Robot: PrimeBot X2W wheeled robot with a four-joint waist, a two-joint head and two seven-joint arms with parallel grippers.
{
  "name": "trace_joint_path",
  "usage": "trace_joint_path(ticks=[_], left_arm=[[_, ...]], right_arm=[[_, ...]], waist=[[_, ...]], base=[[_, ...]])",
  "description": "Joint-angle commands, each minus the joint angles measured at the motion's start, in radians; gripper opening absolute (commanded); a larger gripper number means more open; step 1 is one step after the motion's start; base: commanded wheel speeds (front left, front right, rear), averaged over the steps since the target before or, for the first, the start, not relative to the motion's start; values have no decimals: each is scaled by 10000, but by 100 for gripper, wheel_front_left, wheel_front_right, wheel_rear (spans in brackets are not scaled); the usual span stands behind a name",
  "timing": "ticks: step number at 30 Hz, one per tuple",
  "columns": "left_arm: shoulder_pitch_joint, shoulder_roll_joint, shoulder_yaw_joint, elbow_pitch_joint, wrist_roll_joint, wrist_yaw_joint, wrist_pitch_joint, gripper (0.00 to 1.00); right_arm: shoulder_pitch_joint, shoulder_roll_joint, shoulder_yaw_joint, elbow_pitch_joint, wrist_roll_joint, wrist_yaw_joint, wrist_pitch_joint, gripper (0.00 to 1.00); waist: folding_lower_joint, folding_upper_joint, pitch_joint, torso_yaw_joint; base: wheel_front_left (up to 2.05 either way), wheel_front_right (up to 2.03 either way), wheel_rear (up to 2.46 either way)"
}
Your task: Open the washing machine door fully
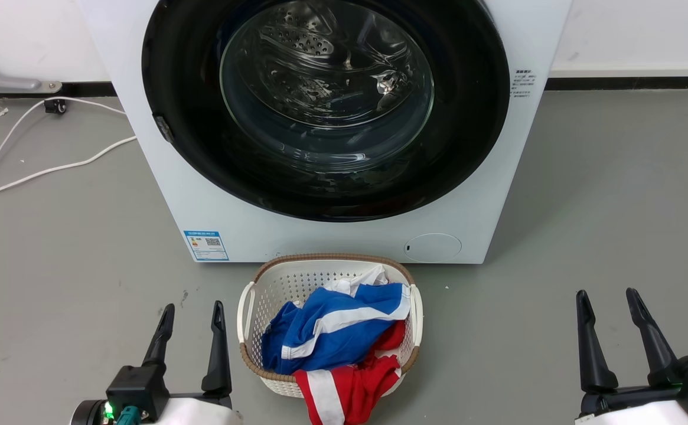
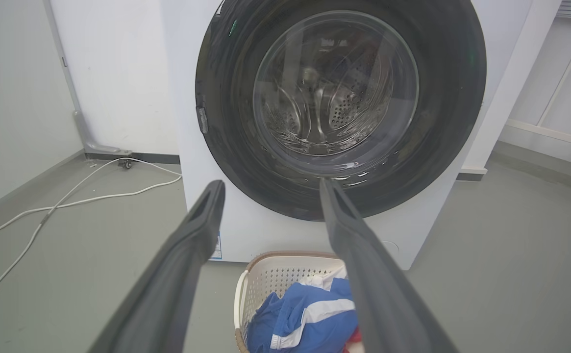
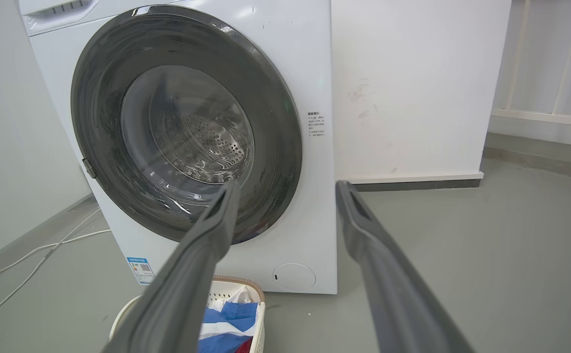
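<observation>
Washing machine door (image 1: 326, 100) shut at 12 o'clock; left gripper (image 1: 193, 306) at 7, right gripper (image 1: 607, 292) at 5, both spread, empty. Risk: fingers slipping off glossy rim; laundry basket (image 1: 248, 307) at 6 obstructing approach

Glossy black-rimmed glass washing machine door (image 1: 326, 195); perforated plastic basket (image 1: 296, 283); cloth inside

Blue QR-code label (image 1: 206, 245) and a small printed notice (image 1: 523, 82) on the washing machine (image 1: 332, 239) front, neither legible.
</observation>
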Motion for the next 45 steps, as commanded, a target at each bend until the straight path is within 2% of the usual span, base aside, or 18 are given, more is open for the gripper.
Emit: trace_joint_path(ticks=[1, 12, 36, 37, 38, 39, 42, 45], left_arm=[[69, -13, 17, -1, 171, -8, -75, 100], [164, -127, 166, 169, 800, -141, -273, 100], [208, -162, 292, 349, 629, -92, -259, 100], [209, -162, 294, 351, 629, -91, -259, 100], [209, -162, 293, 353, 624, -98, -259, 100], [208, -162, 296, 354, 626, -96, -259, 100], [205, -162, 295, 352, 620, -102, -259, 100], [197, -163, 296, 362, 610, -88, -259, 100]], right_arm=[[106, -1, 15, -87, -138, 23, -81, 100], [253, 2, 61, -153, -622, 13, -270, 100], [215, 2, 97, 201, -267, 13, -257, 100], [206, 2, 97, 193, -274, 13, -257, 49], [191, 2, 90, 170, -277, 13, -257, 10], [186, 2, 105, 152, -278, 13, -257, 0], [142, 1, 107, 57, -33, 13, -257, 0], [75, 2, 59, 100, 1241, 14, -255, 0]], waist=[[0, -1, -2, 3], [0, -1, -24, 24], [0, -1, -23, -34], [0, -1, -26, -36], [0, -1, -29, -38], [0, -1, -32, -42], [0, -1, -31, -48], [0, -1, -29, -53]], base=[[0, 0, 0], [0, 0, 0], [0, 0, 0], [0, 0, 0], [0, 0, 0], [0, 0, 0], [0, 0, 0], [0, 0, 0]])
